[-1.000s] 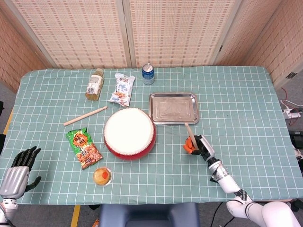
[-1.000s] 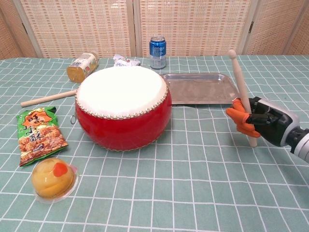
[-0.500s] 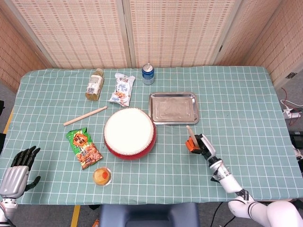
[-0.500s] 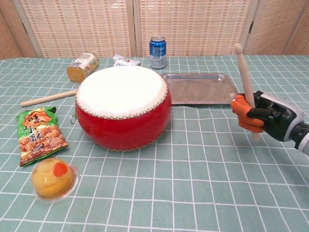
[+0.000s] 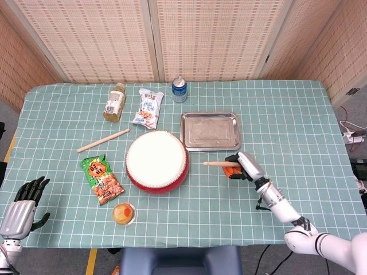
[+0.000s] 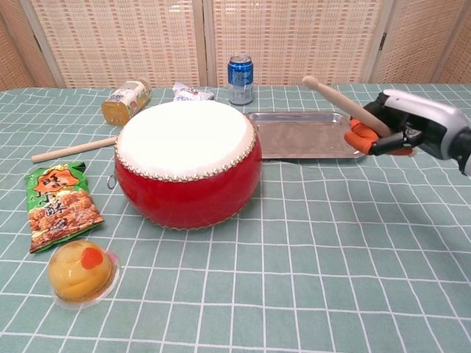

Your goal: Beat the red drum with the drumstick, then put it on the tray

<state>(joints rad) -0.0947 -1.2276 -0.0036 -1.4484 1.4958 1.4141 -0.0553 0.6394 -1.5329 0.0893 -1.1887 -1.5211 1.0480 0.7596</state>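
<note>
The right hand (image 6: 401, 132) clamps the drumstick (image 6: 342, 103) at frame right, its long axis pointing left toward the red drum (image 6: 188, 162) (tip short of the skin). Left hand (image 5: 20, 209) idles, fingers apart.

This is looking like a staged test room in a lab rather than a home. Woven reed folding screens (image 5: 195, 40) are standing close around the tabletop (image 5: 298, 120), fencing it off as a backdrop. A green checked cloth is covering the tabletop, and unrelated props are lying spread across it: a red drum (image 5: 156, 161), a metal tray (image 5: 210, 130), a soda can (image 5: 179, 89), snack bags (image 5: 102, 179) and a jelly cup (image 5: 124, 213). At the right edge, cables and a power strip (image 5: 351, 136) are sitting on a bare grey floor.
</note>
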